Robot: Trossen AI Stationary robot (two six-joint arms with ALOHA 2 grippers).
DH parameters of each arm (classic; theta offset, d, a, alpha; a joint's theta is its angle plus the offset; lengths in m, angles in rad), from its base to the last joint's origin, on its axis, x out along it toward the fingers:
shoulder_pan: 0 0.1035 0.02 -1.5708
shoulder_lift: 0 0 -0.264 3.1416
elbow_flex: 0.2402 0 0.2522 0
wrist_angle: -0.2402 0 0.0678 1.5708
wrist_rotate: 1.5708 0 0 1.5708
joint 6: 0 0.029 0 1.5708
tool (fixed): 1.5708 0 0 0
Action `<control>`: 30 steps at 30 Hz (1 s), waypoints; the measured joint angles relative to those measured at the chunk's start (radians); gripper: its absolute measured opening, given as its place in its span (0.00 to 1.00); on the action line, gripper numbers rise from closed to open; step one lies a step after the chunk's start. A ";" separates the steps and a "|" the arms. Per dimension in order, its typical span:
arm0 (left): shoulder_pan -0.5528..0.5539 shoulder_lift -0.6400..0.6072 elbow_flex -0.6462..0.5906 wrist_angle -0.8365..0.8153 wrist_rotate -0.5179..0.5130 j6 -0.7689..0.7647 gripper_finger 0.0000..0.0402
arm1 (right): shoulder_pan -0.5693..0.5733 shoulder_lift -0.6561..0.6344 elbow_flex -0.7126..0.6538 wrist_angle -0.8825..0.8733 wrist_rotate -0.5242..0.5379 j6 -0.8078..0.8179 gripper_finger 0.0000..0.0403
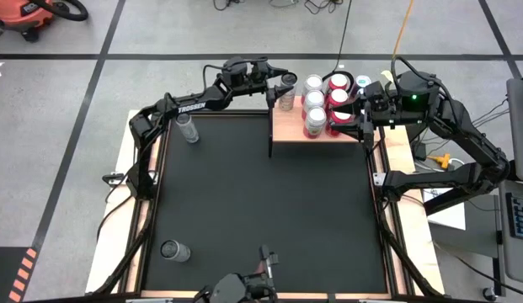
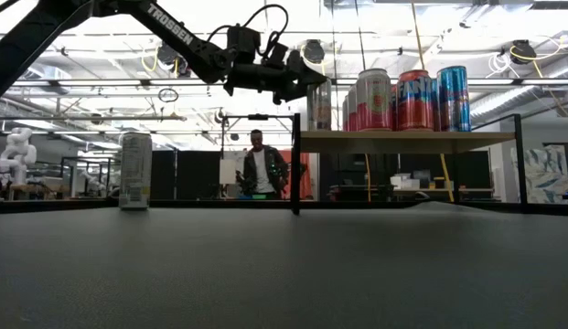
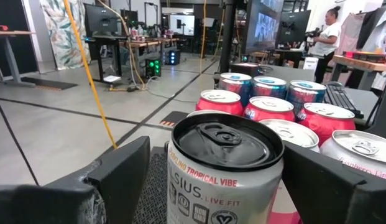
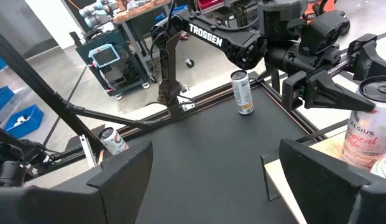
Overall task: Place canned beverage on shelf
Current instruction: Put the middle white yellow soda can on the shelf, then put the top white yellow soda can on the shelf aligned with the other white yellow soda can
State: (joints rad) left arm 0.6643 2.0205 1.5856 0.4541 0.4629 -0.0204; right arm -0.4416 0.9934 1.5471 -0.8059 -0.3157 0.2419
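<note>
We find the left gripper open astride the can on the shelf; we should back off level, the right gripper waiting open at three o'clock.

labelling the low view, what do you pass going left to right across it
white robot figure in the background → pale can standing on the table → person far behind → black shelf post → pink can → red can → blue can

Bright, even light falls from above on my black surface, leaving only faint shadows. In the low view, ceiling lights glare and backlight my left arm into silhouette. In my left wrist view, the nearest can is sharp and the room behind soft.
</note>
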 joint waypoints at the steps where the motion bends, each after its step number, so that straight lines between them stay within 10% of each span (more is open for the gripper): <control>1: 0.000 0.000 0.000 0.000 0.000 0.000 0.85 | 0.000 0.000 0.000 0.000 0.000 0.001 0.82; 30: 0.016 -0.075 0.000 -0.052 -0.046 0.032 0.85 | 0.000 0.000 0.000 0.000 0.000 0.007 0.82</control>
State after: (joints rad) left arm 0.6801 1.9459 1.5860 0.4016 0.4168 0.0117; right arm -0.4414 0.9932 1.5471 -0.8055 -0.3157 0.2493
